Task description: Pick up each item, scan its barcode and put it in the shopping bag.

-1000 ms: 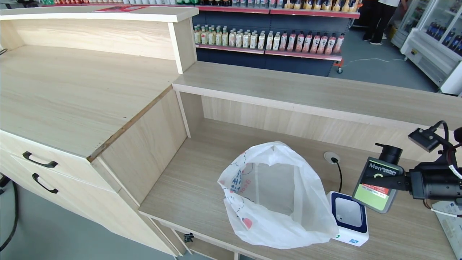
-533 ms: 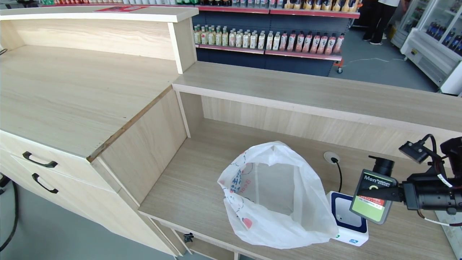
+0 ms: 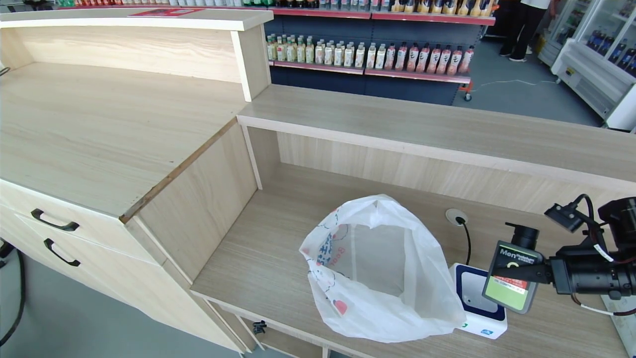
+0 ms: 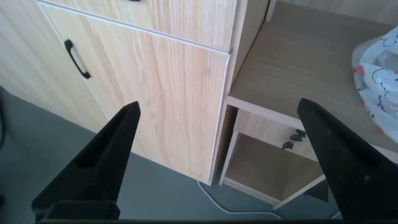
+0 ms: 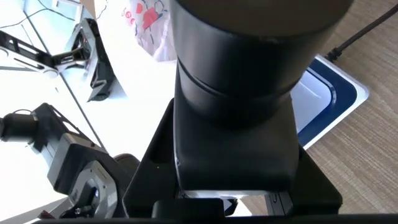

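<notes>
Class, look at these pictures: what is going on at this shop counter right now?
The robot's right claw grips a grey bottle with a black cap and holds it over the barcode scanner on the wooden counter. The white shopping bag stands open beside the scanner, with nothing visible inside. The left claw hangs open and empty by the counter's cabinet door. So the bottle is at the scanning step and not yet bagged.
</notes>
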{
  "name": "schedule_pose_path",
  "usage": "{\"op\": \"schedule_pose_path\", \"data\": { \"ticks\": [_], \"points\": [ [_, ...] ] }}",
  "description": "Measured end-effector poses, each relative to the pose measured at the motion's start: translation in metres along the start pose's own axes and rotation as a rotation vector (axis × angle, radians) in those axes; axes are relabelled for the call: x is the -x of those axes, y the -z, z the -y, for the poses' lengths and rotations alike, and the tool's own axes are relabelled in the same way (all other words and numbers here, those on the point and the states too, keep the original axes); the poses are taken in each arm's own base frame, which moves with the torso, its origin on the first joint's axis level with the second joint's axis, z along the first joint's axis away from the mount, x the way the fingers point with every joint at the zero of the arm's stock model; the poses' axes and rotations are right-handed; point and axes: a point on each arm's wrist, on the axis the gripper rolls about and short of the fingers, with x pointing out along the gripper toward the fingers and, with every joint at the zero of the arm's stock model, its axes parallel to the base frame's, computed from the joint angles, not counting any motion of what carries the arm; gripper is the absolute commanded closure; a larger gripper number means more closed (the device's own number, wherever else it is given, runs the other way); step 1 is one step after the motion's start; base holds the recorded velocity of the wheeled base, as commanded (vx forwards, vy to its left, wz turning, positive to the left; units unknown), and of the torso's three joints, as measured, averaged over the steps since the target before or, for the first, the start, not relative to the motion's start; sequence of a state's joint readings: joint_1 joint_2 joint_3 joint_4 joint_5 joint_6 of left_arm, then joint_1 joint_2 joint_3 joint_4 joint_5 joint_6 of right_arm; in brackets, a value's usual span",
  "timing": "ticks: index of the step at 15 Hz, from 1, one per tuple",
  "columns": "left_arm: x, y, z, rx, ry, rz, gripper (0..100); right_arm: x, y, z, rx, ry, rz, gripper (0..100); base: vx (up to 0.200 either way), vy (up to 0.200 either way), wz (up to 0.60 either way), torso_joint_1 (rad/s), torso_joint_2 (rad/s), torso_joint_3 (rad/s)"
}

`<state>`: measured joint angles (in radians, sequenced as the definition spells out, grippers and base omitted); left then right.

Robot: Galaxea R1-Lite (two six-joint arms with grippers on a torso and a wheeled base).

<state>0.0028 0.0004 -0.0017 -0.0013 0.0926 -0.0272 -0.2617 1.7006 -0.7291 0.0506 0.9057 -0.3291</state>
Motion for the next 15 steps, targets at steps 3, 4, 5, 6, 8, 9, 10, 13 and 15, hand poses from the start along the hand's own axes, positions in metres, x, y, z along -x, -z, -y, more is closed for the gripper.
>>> {"op": "schedule_pose_path", "data": {
  "ticks": [3, 4, 5, 6, 8, 9, 10, 13, 15],
  "points": [
    [0.0, 0.0, 0.0, 0.0, 0.0, 0.0, 0, -0.006, -0.002, 0.007, -0.004, -0.007, -0.007, 100, 0.0, 0.0, 0.0, 0.0, 0.0, 0.0],
    [0.0, 0.0, 0.0, 0.0, 0.0, 0.0, 0, -0.008, -0.002, 0.009, -0.004, -0.008, -0.007, 100, 0.0, 0.0, 0.0, 0.0, 0.0, 0.0],
    [0.0, 0.0, 0.0, 0.0, 0.0, 0.0, 0, -0.01, -0.003, 0.012, 0.003, -0.007, -0.003, 100, 0.0, 0.0, 0.0, 0.0, 0.0, 0.0],
    [0.0, 0.0, 0.0, 0.0, 0.0, 0.0, 0, -0.012, -0.003, 0.014, 0.004, -0.01, -0.001, 100, 0.0, 0.0, 0.0, 0.0, 0.0, 0.0],
    [0.0, 0.0, 0.0, 0.0, 0.0, 0.0, 0, -0.016, -0.005, 0.018, 0.007, -0.023, 0.001, 100, 0.0, 0.0, 0.0, 0.0, 0.0, 0.0],
    [0.0, 0.0, 0.0, 0.0, 0.0, 0.0, 0, -0.018, -0.006, 0.019, 0.006, -0.03, -0.001, 100, 0.0, 0.0, 0.0, 0.0, 0.0, 0.0],
    [0.0, 0.0, 0.0, 0.0, 0.0, 0.0, 0, -0.02, -0.006, 0.02, 0.008, -0.037, -0.003, 100, 0.0, 0.0, 0.0, 0.0, 0.0, 0.0],
    [0.0, 0.0, 0.0, 0.0, 0.0, 0.0, 0, -0.029, -0.007, 0.021, 0.024, -0.06, -0.009, 100, 0.0, 0.0, 0.0, 0.0, 0.0, 0.0],
    [0.0, 0.0, 0.0, 0.0, 0.0, 0.0, 0, -0.034, -0.006, 0.022, 0.025, -0.068, -0.018, 100, 0.0, 0.0, 0.0, 0.0, 0.0, 0.0]
  ]
}}
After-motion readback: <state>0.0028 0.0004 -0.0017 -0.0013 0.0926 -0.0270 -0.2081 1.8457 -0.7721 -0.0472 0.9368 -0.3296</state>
